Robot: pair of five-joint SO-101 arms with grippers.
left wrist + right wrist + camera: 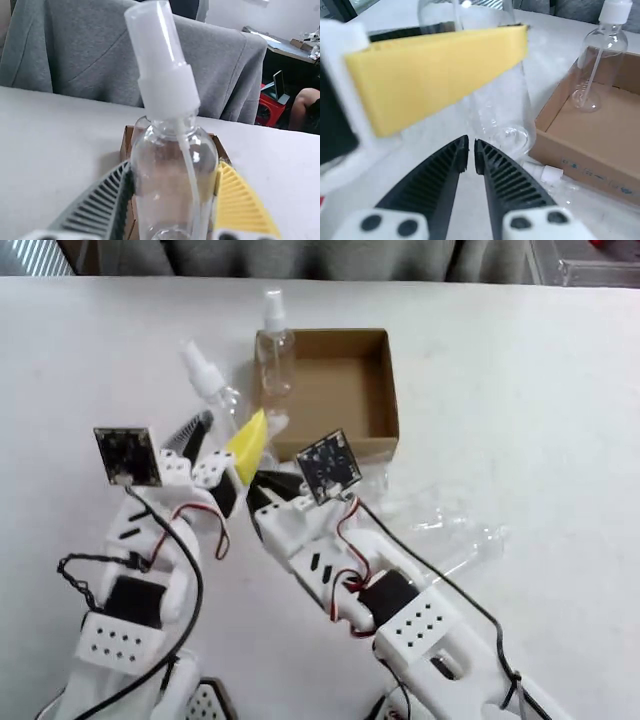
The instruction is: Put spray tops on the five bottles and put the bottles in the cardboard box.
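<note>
So, in the high view my left gripper (pixel 233 418) is clamping a clear bottle (pixel 214 383) with a spray top (pixel 197 358) on it, just beside the cardboard box (pixel 386 390). My right gripper (pixel 262 485) is sitting close by, black fingers pressed together on nothing. A second bottle (pixel 272 345) with its top on is standing in the box's corner, and loose bottles (pixel 455 530) are lying on the table (pixel 520 360) by my right arm.

In my left wrist view, my gray finger (pixel 97 210) and yellow finger (pixel 242 205) are squeezing the clear bottle's (pixel 172 165) sides.

In my right wrist view, my black fingertips (pixel 492 160) are nearly touching, near the clear bottle's (pixel 500 110) base, and another bottle with its spray top (pixel 546 175) on is lying just beside the box wall.
</note>
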